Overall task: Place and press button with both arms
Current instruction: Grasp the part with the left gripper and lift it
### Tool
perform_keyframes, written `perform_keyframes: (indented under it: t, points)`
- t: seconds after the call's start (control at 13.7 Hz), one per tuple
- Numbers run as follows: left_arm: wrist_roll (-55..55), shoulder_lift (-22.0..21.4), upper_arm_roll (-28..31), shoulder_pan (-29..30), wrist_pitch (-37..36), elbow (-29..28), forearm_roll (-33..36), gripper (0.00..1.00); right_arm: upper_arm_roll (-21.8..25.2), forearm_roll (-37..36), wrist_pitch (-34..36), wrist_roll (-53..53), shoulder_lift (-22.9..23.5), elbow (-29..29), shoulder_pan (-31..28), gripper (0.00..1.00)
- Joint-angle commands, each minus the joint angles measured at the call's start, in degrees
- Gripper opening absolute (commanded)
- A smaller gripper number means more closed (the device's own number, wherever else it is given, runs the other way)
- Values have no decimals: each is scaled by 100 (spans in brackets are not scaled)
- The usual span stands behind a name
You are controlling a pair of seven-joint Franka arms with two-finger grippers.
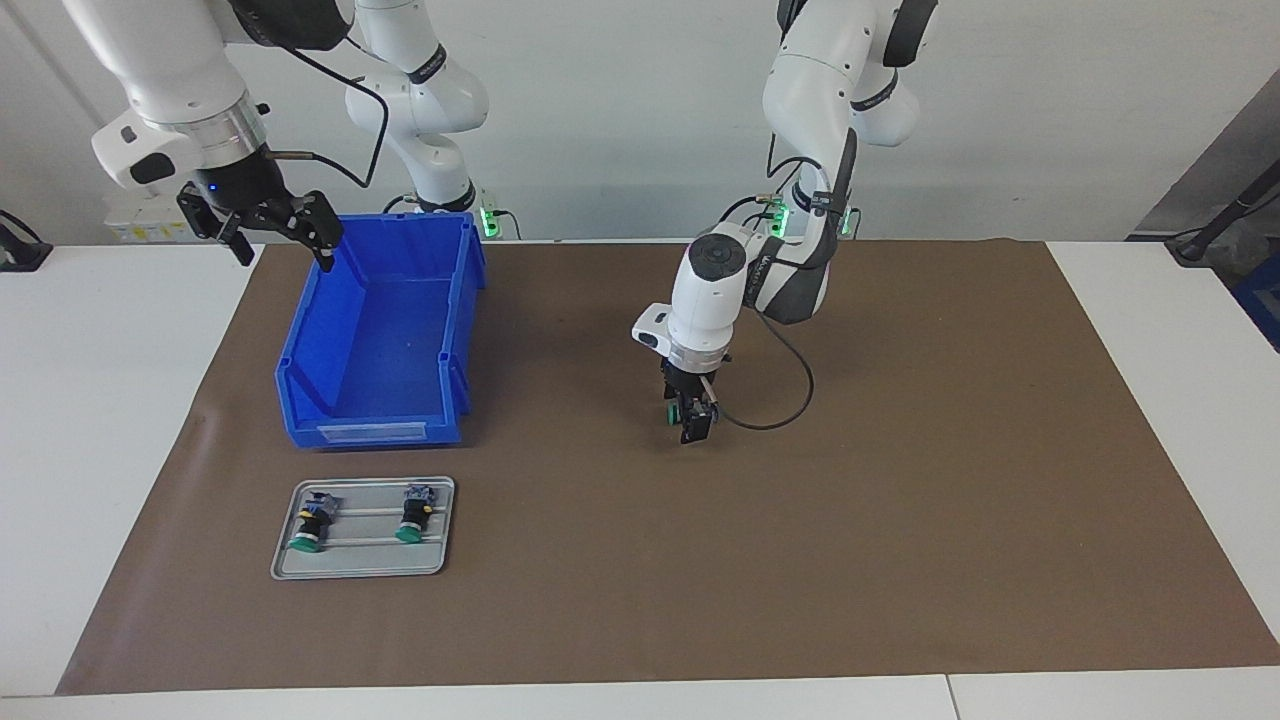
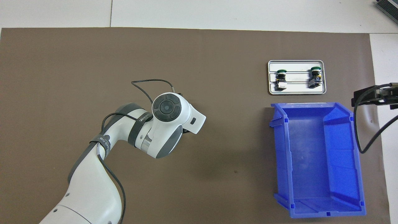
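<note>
A blue bin (image 1: pixel 380 340) stands on the brown mat (image 1: pixel 900 500) toward the right arm's end of the table, and nothing shows inside it. Just beside its open front, farther from the robots, lies a small grey tray (image 1: pixel 365 565) near the mat's edge. Two buttons rest in the tray side by side, apart from each other, each lying on its side with the green cap pointing away from the robots: one button (image 1: pixel 311 525) toward the right arm's end of the tray, the other button (image 1: pixel 413 514) toward the left arm's end.

The left gripper (image 1: pixel 690 418) hangs low over the middle of the mat, pointing straight down, well apart from the tray and the bin. A bit of green shows between its fingers (image 1: pixel 697 425), which looks like a third button (image 1: pixel 672 411), though the wrist hides it in the overhead view and whether the fingers actually clamp it cannot be told.

The right gripper (image 1: pixel 270 222) waits raised over the bin's end nearest the tray, its fingers spread wide and holding nothing.
</note>
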State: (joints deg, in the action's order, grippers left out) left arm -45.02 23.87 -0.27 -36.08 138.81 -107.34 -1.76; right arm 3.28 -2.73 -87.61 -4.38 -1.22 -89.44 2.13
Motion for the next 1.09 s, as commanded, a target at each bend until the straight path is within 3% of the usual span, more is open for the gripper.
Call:
perform_keyframes:
  t: [0.0, 0.07, 0.22, 0.29, 0.44, 0.73, 1.02]
  points:
    - [213, -57, 106, -180, 225, -191, 115, 58, -20, 141, 68, 156, -45, -30, -55, 100]
    - [239, -57, 115, -215, 225, -209, 123, 49, -20, 141, 68, 156, -45, -30, -55, 100]
    - [310, -66, 133, -320, 208, -209, 115, 43, -20, 141, 68, 156, -45, -30, -55, 100]
    - [318, -66, 141, -321, 181, -191, 115, 33, -20, 141, 68, 156, -45, -30, -55, 100]
    - [362, -66, 150, -260, 42, -104, 115, 0, -20, 141, 68, 156, -45, -30, -55, 100]
    - [389, -136, 177, -76, -319, 239, 106, 0, -20, 141, 68, 156, -45, -30, -55, 100]
    - [643, -610, 159, 285, -320, 196, -340, 0, -20, 141, 68, 156, -45, -30, -55, 100]
